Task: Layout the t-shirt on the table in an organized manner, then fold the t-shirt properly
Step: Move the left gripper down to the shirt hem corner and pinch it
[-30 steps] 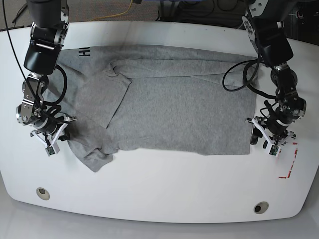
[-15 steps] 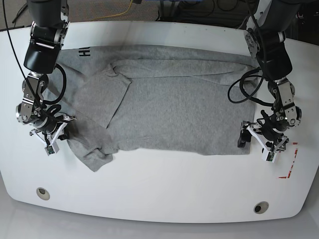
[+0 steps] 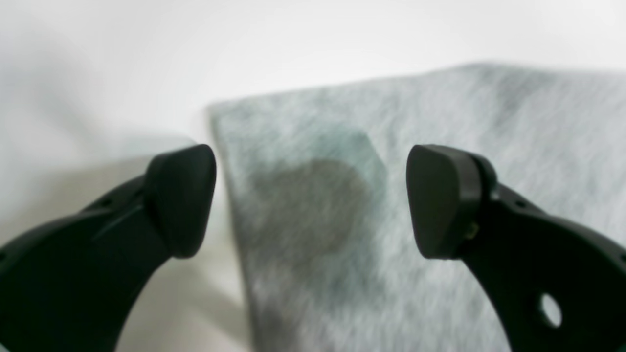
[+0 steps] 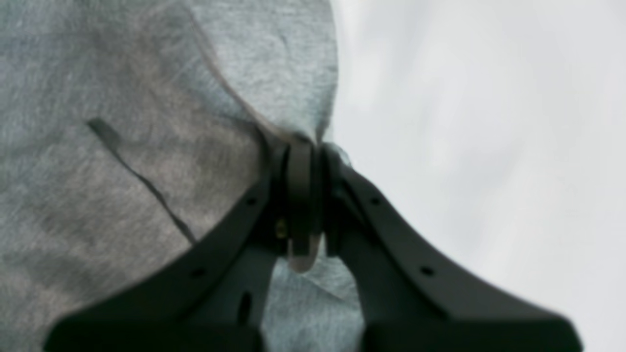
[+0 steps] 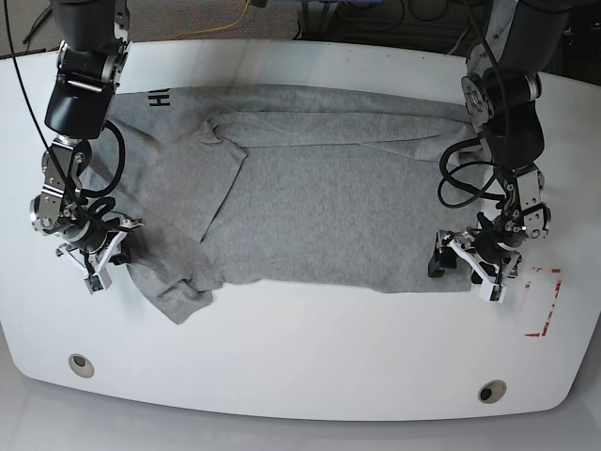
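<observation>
Two small round holes (image 5: 81,365) near bottom edge of white table (image 5: 310,366), grey t-shirt (image 5: 319,202) spread mid-frame, left gripper (image 5: 463,266) spread wide over its right hem corner — right gripper (image 5: 101,252) pinching fabric at left.
</observation>
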